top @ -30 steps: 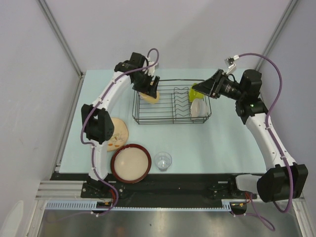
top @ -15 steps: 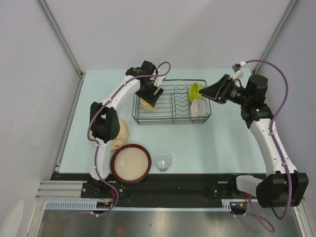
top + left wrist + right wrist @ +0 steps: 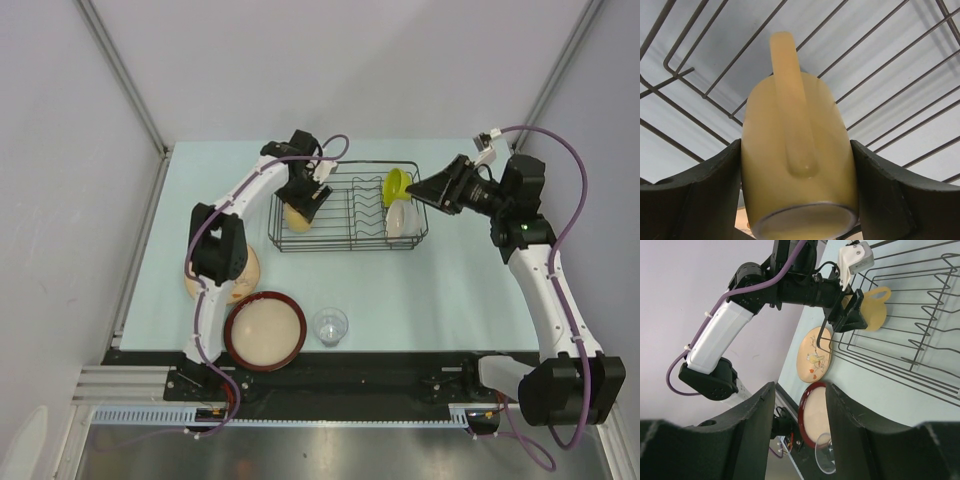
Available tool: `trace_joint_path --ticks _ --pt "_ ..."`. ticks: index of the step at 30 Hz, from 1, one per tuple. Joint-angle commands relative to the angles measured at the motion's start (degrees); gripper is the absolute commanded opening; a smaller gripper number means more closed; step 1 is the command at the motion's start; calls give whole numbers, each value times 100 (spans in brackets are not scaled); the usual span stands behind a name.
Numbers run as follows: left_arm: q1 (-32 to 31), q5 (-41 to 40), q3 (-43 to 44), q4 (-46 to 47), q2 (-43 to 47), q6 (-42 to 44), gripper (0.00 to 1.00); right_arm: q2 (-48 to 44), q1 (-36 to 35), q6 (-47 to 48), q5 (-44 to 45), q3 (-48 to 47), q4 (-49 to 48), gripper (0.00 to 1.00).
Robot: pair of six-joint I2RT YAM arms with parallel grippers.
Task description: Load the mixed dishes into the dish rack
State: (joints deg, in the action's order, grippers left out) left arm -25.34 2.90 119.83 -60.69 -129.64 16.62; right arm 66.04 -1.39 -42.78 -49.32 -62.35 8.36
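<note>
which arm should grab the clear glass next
Right: the right gripper is open and empty; the left gripper grips the pale yellow mug in the dish rack. The clear glass stands unobstructed.

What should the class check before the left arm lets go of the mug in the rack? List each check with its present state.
1. Left fingers on the pale yellow mug: ok, one against each side.
2. Mug above the dish rack wires: ok, at its left end.
3. Mug resting on the rack floor: cannot tell.
4. Right fingers empty: ok, apart, nothing between.
5. All dishes loaded: not ok; beige floral plate, dark-red-rimmed dish and clear glass sit on the table.
</note>
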Motion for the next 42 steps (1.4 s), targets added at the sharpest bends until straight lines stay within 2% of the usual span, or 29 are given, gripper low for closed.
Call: trace_joint_path --ticks 1,2,4,5,6,7,8,20,25,35,39,42 --pt "12 -140 172 197 -87 201 18 -188 42 51 1 12 -45 49" --pt "12 -140 172 232 -87 210 21 -197 33 51 1 21 -19 49" --pt "12 -167 172 259 -96 210 34 -206 42 60 10 30 7 49" --pt "12 -193 181 276 -105 201 49 -214 42 60 10 38 8 49" --pt "12 -254 198 285 -79 201 58 -214 33 60 10 47 8 49" --pt "12 -281 216 294 -70 175 73 -214 42 60 10 47 25 49" --pt "12 -272 242 277 -61 149 100 -214 42 68 1 65 17 49" --pt "3 -492 550 224 404 157 100 -250 -11 147 1 205 78 50" --pt "-41 -465 603 92 677 175 100 -276 -90 489 115 214 446 50" --pt "-50 -79 471 -83 1178 8 100 -311 -221 858 291 214 842 51" --pt "-41 53 1049 -399 1415 -45 100 -338 -747 1604 527 197 1395 51" --pt "-6 290 1349 -610 1678 -115 100 -320 -2020 2429 1869 83 2387 51"
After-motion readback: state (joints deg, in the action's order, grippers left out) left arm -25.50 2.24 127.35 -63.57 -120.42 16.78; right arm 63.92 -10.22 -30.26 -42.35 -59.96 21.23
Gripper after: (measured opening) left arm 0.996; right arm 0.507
